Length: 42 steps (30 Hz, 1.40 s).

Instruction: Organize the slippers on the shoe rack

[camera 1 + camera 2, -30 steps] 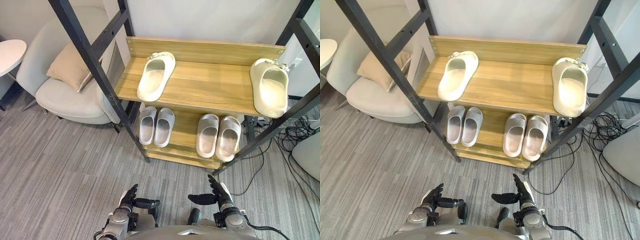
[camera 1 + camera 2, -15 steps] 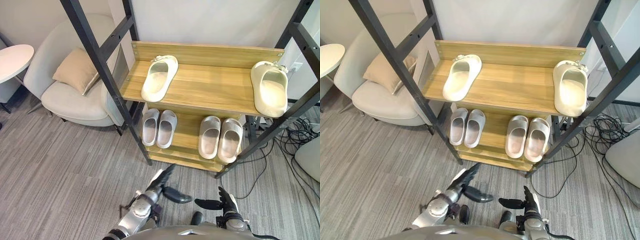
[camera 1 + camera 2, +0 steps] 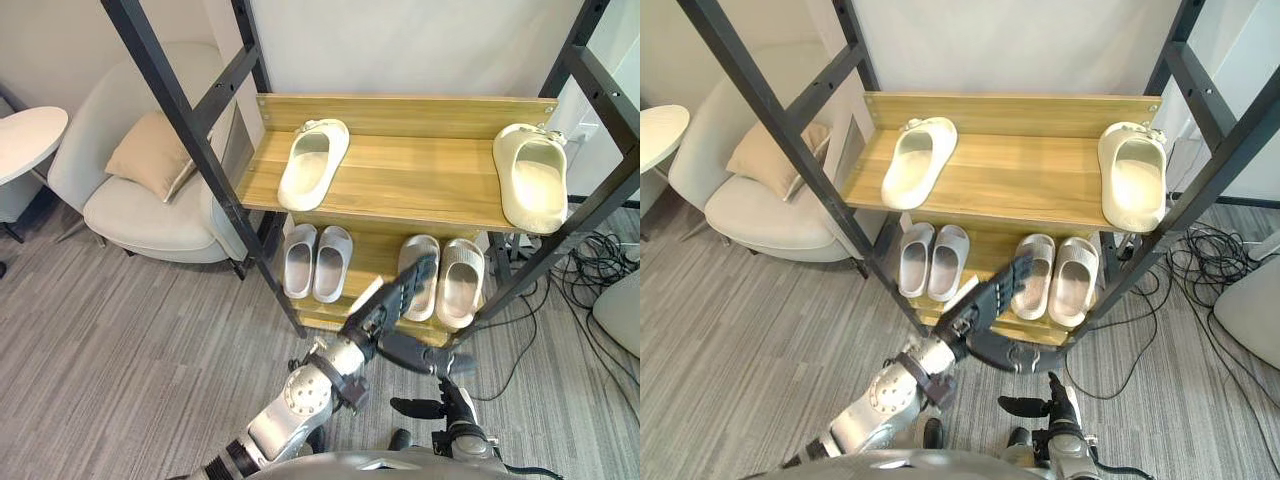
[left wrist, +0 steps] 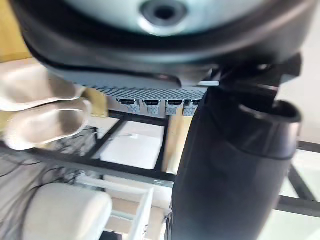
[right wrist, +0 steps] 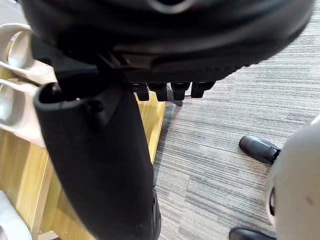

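While your left hand point(image 3: 385, 305) reaches toward the shoe rack point(image 3: 420, 180), its fingers are straight and side by side, thumb out, holding nothing. The fingertips lie across the beige pair point(image 3: 455, 280) on the lower shelf; you cannot tell whether they touch. A grey pair point(image 3: 316, 262) sits beside it. Above, the left cream slipper point(image 3: 313, 163) and the right cream slipper point(image 3: 531, 177) lie well apart. Your right hand point(image 3: 448, 403) hangs low, fingers relaxed.

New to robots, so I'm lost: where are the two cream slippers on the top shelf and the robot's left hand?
left cream slipper point(image 3: 308, 172), left eye view, its footbed.
right cream slipper point(image 3: 534, 188), left eye view, its footbed.
left hand point(image 3: 383, 303), left eye view, its middle.
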{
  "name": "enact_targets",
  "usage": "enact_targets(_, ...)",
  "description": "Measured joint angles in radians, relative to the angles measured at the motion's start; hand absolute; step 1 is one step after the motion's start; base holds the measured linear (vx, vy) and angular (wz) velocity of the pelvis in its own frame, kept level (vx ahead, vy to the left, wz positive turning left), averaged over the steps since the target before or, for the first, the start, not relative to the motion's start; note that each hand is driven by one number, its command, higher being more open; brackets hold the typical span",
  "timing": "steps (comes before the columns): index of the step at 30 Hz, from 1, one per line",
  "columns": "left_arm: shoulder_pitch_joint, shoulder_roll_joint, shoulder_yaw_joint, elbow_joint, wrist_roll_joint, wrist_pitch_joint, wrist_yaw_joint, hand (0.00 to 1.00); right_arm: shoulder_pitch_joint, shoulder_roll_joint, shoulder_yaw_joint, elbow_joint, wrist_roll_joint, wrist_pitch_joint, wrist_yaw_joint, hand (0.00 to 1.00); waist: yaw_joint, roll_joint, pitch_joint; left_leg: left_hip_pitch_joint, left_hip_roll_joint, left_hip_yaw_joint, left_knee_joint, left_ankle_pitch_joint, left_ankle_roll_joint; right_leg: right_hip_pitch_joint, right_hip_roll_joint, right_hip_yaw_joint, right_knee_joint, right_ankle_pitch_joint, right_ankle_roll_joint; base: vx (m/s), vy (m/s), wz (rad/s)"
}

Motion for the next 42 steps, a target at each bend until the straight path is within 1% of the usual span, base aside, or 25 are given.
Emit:
enact_targets(2, -0.057, -0.005, 0.052, -0.066, 0.0, -0.031, 0.042, 1.0, -0.001, 0.0, 0.001, 0.01, 0.0, 0.0, -0.004, 1.0, -0.001, 0.002, -0.015, -0.006, 0.0, 0.0, 0.0, 0.0, 0.0, -0.005, 0.0, 0.0, 0.001, 0.001, -0.003, 0.0, 0.0, 0.0)
enact_targets(3, -0.075, -0.011, 0.074, -0.089, 0.001, -0.044, 0.06, 1.0, 0.0, -0.001, 0.003, 0.014, 0.0, 0.002, -0.007, 1.0, -0.001, -0.001, -0.02, -0.006, 0.0, -0.001, 0.0, 0.0, 0.0, -0.005, 0.001, -0.001, 0.001, 0.0, -0.003, 0.03, 0.004, 0.02)
enact_targets(7, -0.133, -0.02, 0.136, -0.138, 0.017, -0.088, 0.114, 1.0, -0.001, -0.009, 0.02, 0.02, -0.001, 0.002, -0.011, 1.0, 0.001, -0.004, -0.029, -0.008, -0.001, -0.007, 0.0, 0.0, 0.0, -0.004, 0.0, -0.007, 0.001, -0.003, -0.002, 0.03, 0.003, 0.05)
enact_targets(13, -0.179, -0.01, 0.238, -0.136, 0.069, -0.09, 0.175, 1.0, -0.002, -0.008, 0.02, 0.028, -0.001, 0.003, -0.009, 1.0, 0.0, -0.015, -0.035, -0.008, -0.003, -0.008, 0.0, 0.0, 0.0, -0.003, -0.001, -0.007, 0.001, -0.003, -0.002, 0.0, 0.002, 0.01)
enact_targets(16, -0.219, 0.025, 0.297, -0.128, 0.135, -0.09, 0.211, 1.0, -0.001, -0.008, 0.02, 0.03, -0.002, 0.004, -0.008, 1.0, 0.0, -0.023, -0.04, -0.008, -0.002, -0.007, 0.0, 0.0, 0.0, -0.004, -0.001, -0.007, 0.001, -0.003, -0.002, 0.0, 0.0, 0.0)
enact_targets(21, -0.273, 0.082, 0.389, -0.103, 0.256, -0.09, 0.263, 1.0, -0.001, -0.008, 0.019, 0.03, -0.002, 0.004, -0.003, 1.0, -0.003, -0.027, -0.042, -0.007, -0.002, -0.003, -0.001, 0.0, 0.0, -0.006, -0.001, -0.002, 0.001, -0.003, -0.002, 0.0, 0.0, -0.01)
enact_targets(22, -0.289, 0.101, 0.42, -0.085, 0.295, -0.089, 0.281, 1.0, -0.001, -0.008, 0.019, 0.03, -0.002, 0.004, -0.001, 1.0, -0.002, -0.029, -0.042, -0.007, -0.001, -0.001, -0.002, 0.0, 0.0, -0.008, 0.0, 0.0, 0.001, -0.003, -0.002, 0.0, 0.0, -0.05)
enact_targets(25, -0.306, 0.142, 0.479, -0.047, 0.379, -0.077, 0.309, 1.0, -0.001, -0.006, 0.018, 0.029, -0.002, 0.005, 0.001, 1.0, -0.004, -0.036, -0.044, -0.01, 0.0, 0.004, -0.006, -0.001, -0.001, -0.016, 0.001, 0.006, 0.0, -0.003, -0.002, 0.0, 0.0, -0.06)
enact_targets(29, -0.338, 0.203, 0.518, 0.032, 0.457, -0.048, 0.322, 1.0, 0.001, -0.003, 0.018, 0.028, -0.003, 0.005, 0.002, 1.0, -0.006, -0.054, -0.048, -0.016, 0.0, 0.01, -0.01, -0.001, -0.001, -0.03, 0.003, 0.012, 0.0, -0.003, -0.002, 0.0, 0.004, -0.03)
enact_targets(35, -0.355, 0.232, 0.562, 0.095, 0.545, -0.005, 0.332, 1.0, 0.005, 0.003, 0.018, 0.012, -0.004, 0.005, 0.003, 1.0, -0.008, -0.068, -0.05, -0.024, -0.002, 0.033, -0.01, -0.003, 0.001, -0.047, 0.005, 0.037, 0.0, 0.002, -0.003, 0.01, 0.018, -0.13)
enact_targets(38, -0.409, 0.254, 0.569, 0.142, 0.606, 0.029, 0.346, 1.0, 0.007, 0.01, 0.019, 0.006, -0.013, 0.004, 0.003, 1.0, -0.008, -0.078, -0.047, -0.028, -0.002, 0.049, -0.01, -0.004, 0.003, -0.061, 0.006, 0.055, 0.0, 0.007, -0.006, -0.02, 0.028, -0.15)
enact_targets(42, -0.46, 0.271, 0.569, 0.178, 0.665, 0.045, 0.366, 1.0, 0.009, 0.015, 0.019, -0.005, -0.014, 0.005, 0.003, 1.0, -0.011, -0.083, -0.046, -0.036, -0.002, 0.065, -0.01, -0.005, 0.005, -0.077, 0.007, 0.076, 0.0, 0.015, -0.008, -0.02, 0.021, -0.15)
